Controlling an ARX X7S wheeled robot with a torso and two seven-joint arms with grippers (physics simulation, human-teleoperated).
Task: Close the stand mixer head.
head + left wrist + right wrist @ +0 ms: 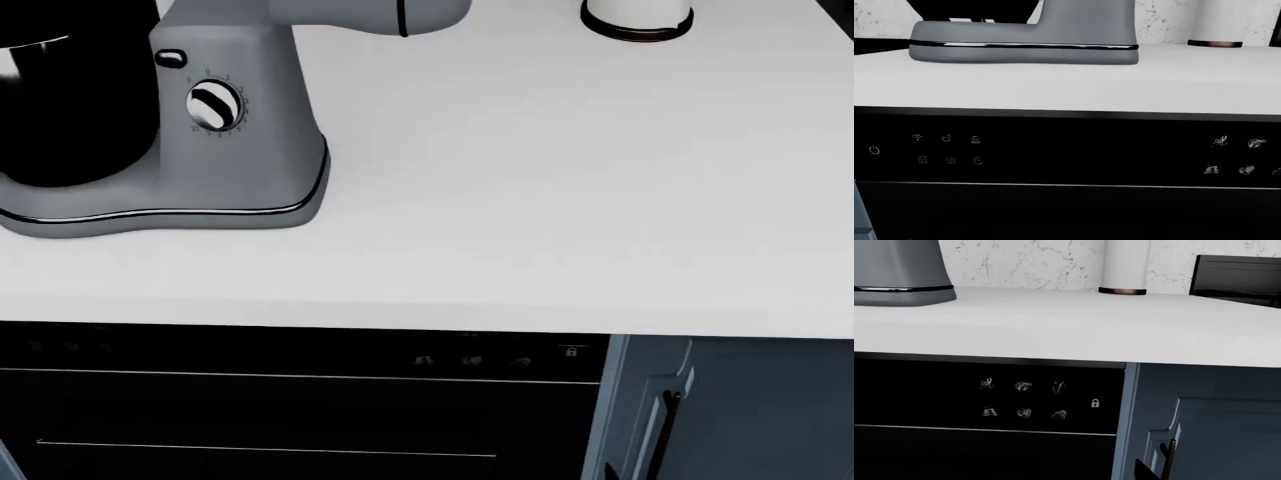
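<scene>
The grey stand mixer stands at the far left of the white counter in the head view. Its column carries a dial and a button, and the glossy black bowl sits on its left side. Only a rounded grey end of the stand mixer head, with a dark seam line, shows at the top edge; the rest is cut off. The left wrist view shows the mixer's base and column from low in front of the counter. The right wrist view shows a corner of the base. A dark fingertip of the right gripper just shows at the bottom edge of the right wrist view.
The white counter runs across all views. A white canister with a dark base ring stands at the back right. Below the counter is a black appliance front with lit icons, and a blue-grey cabinet door with a handle. A black box stands far right.
</scene>
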